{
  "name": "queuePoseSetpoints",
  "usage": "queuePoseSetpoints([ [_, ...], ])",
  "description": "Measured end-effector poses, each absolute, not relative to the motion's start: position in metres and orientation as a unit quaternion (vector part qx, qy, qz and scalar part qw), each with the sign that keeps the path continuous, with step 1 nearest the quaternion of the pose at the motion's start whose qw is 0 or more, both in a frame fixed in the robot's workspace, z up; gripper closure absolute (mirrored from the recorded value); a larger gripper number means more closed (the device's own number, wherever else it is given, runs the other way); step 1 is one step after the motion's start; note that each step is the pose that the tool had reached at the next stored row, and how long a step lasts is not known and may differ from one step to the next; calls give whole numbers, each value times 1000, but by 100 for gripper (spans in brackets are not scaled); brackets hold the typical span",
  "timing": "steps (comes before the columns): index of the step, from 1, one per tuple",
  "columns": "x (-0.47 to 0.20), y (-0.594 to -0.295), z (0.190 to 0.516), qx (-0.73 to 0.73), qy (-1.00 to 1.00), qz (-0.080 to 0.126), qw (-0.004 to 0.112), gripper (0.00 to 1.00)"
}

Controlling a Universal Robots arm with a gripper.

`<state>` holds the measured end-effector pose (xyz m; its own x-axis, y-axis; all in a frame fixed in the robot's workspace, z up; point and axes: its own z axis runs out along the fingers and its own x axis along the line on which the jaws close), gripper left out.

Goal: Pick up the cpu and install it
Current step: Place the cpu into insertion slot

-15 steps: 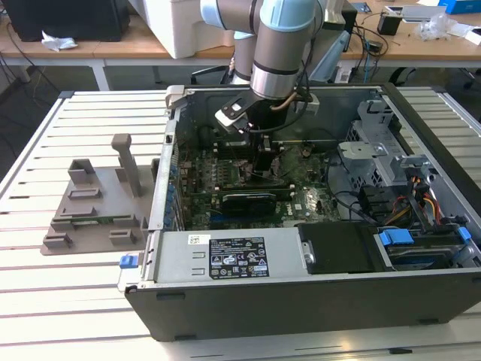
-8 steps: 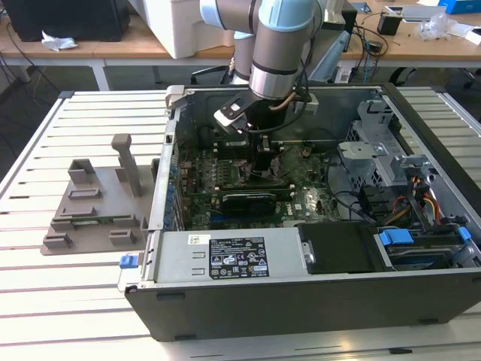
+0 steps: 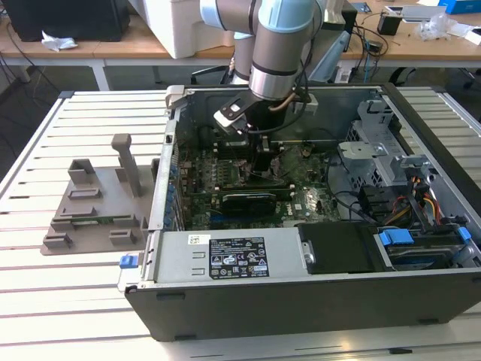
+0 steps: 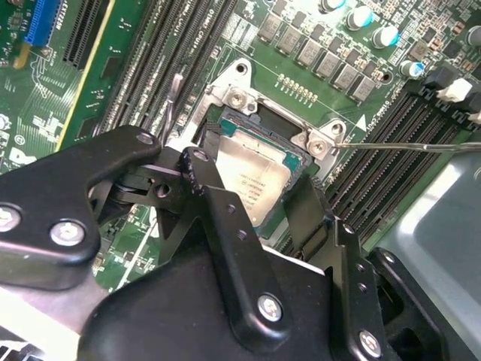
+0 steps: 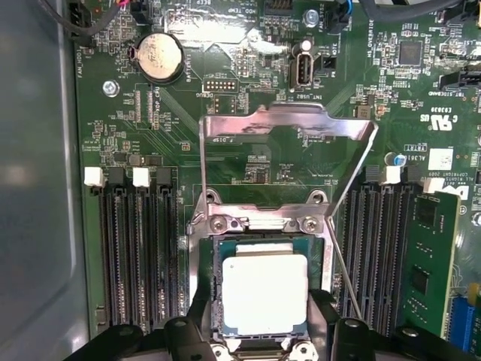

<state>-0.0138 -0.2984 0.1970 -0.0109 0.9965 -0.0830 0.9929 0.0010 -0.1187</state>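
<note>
Slatted pale metal bench (image 3: 68, 301), open black PC case (image 3: 301, 308) on it. Robot arm (image 3: 274, 45) reaches in, gripper (image 3: 264, 162) over green mobo (image 5: 248, 150). Second wrist view: black fingers (image 4: 197, 162) straddle cpu (image 4: 259, 177) at two opposite edges, not yet gripping, right at socket (image 4: 225, 94). Cpu is a thin flat square w/ matte silver lid on green substrate, lying lid up. Being square it has no long axis; edges run parallel to DIMM slots (image 5: 139, 248) flanking gripper. Shiny steel load plate (image 5: 285, 124) tilted open just beyond fingertips. Thin wire lever (image 4: 406, 147) off to one side. Grey plastic holder (image 3: 94, 207) well apart, outside case.
</note>
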Motion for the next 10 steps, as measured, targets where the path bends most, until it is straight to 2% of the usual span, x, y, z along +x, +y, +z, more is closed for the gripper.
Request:
queuePoseSetpoints([
  [10,-14,-299,202,-703,-707,70,14,38],
])
